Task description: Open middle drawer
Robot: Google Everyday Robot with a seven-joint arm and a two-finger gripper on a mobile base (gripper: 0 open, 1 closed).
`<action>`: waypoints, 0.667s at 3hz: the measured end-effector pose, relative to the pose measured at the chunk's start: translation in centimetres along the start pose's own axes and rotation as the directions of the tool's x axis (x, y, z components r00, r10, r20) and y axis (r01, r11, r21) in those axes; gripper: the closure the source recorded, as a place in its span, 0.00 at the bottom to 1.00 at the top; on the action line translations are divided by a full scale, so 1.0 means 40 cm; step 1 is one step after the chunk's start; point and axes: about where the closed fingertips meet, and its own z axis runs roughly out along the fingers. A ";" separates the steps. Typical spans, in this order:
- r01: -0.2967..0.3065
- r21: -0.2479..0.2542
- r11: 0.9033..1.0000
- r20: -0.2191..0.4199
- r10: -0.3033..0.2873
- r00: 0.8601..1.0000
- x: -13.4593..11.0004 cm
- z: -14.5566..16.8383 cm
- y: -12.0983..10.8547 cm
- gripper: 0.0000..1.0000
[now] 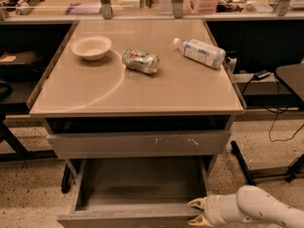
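The middle drawer (142,186) stands pulled out at the bottom of the grey cabinet. Its shallow grey tray is bare and its plain front (123,218) is at the lower edge of the view. My gripper (197,212) comes in from the lower right on a white arm and sits at the right end of that front. Its yellowish fingertips (195,203) stand on either side of the front's top edge, partly open. Above the drawer is a taller grey front with white scratch marks (137,144), which is closed.
The beige tabletop (180,89) carries a white bowl (91,47), a crushed can (140,61) and a lying plastic bottle (199,52). A black chair (290,80) and cables are at the right. A dark desk leg (9,141) is at the left, on speckled floor.
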 end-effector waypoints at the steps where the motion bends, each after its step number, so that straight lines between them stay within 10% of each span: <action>1: 0.000 0.000 1.000 0.000 0.000 1.000 0.000 0.000 0.000 0.58; 2: -0.002 -0.004 1.000 0.011 0.002 1.000 0.003 -0.002 0.006 0.35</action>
